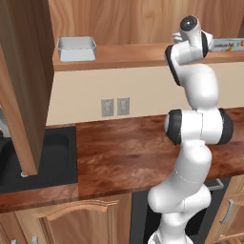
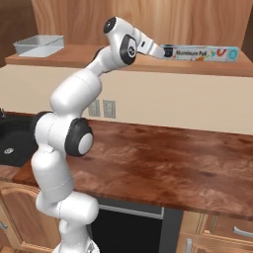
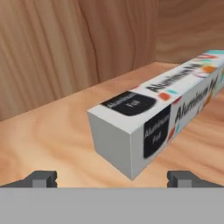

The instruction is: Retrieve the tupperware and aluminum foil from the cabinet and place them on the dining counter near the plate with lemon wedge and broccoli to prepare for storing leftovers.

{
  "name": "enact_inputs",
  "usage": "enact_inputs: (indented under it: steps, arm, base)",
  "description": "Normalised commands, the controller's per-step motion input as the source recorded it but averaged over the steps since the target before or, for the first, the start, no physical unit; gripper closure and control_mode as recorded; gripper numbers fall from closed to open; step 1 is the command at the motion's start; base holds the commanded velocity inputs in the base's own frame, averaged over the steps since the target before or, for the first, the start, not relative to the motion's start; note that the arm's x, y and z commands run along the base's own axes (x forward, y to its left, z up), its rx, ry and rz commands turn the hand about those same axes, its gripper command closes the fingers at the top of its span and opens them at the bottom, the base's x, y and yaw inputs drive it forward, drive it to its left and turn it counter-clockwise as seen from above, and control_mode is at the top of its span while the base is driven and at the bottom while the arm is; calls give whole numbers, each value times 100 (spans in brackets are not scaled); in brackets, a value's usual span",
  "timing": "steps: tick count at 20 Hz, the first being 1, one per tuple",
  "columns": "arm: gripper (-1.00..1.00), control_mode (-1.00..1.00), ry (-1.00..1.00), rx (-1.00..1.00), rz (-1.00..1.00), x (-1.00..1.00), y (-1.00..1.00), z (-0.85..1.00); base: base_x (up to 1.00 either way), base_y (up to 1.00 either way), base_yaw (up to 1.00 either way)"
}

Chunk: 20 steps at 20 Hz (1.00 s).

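Two things of my task lie on the wooden shelf (image 2: 148, 63) of the cabinet (image 1: 24, 86), whose tall brown door stands swung open at the left of my left base view. Below the shelf runs the reddish-brown worktop (image 1: 128, 147) along the wall, with the black sink (image 1: 47, 162) set in at its left end and two grey wall sockets (image 1: 115, 106) on the cream wall above it. My white arm (image 2: 74, 99) rises over this worktop and reaches up to the shelf. Well to the left on the shelf rests the tupperware (image 1: 76, 48), a shallow pale container sitting upright and apart from my arm. At the right end of the shelf lies the aluminum foil (image 2: 205, 52), a long narrow box flat on its side with its label facing outward. My tool (image 3: 112, 177) is level with the near end of that box, spread wide, its two dark fingertips (image 3: 41, 178) standing either side of the box's grey end face and not touching it; nothing is gripped.
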Motion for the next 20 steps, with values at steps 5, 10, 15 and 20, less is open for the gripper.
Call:
enact_inputs:
  steps: [5, 10, 15, 20]
  arm:
    - [-100, -100, 2, 0, -6, 27, -2, 0]
    - [-100, -100, 0, 0, -4, 27, -8, 0]
    - [-100, -100, 0, 0, -5, 18, -20, 0]
    - [-100, -100, 0, 0, -5, 16, -20, -1]
  base:
    - [0, 0, 0]
    - [0, 0, 0]
    - [0, 0, 0]
    - [0, 0, 0]
